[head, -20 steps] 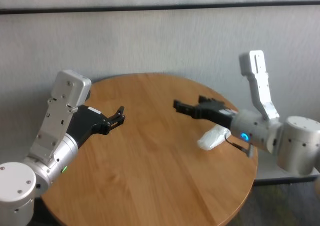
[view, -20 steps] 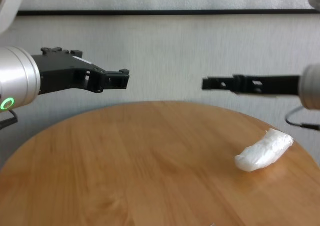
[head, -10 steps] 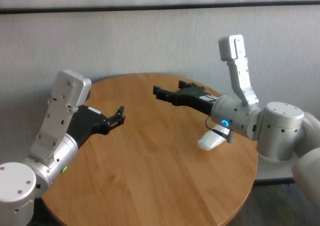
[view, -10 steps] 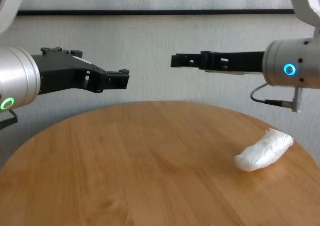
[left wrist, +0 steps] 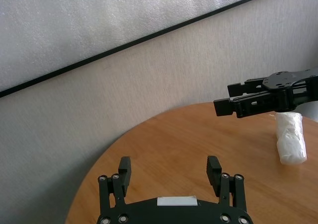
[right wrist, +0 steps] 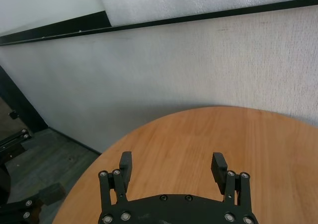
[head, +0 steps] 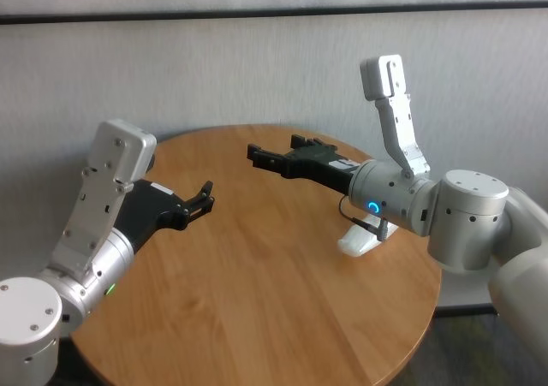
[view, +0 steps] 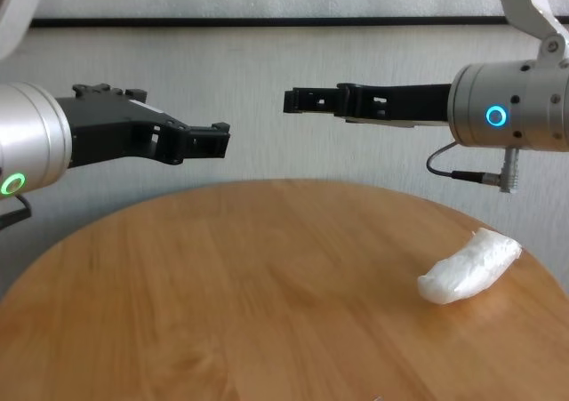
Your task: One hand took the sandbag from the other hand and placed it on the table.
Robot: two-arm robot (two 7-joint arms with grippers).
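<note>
Since the earlier frame the right end effector (view: 298,101) is reaching farther over the surface (view: 267,285), fingers apart and empty, facing the raised left end effector (view: 216,140), likewise spread, while the sandbag (view: 469,266) is lying near the surface's right edge.

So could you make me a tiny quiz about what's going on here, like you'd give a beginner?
1. True or false: the white bag is lying on the round table.
2. Which is holding the bag: A the left gripper, B the right gripper, C neither?
3. Fill in: both grippers hang above the table with their fingers ____.

Key: 1 true. 2 C, both hang in the air, apart from the bag. 3 open.
</note>
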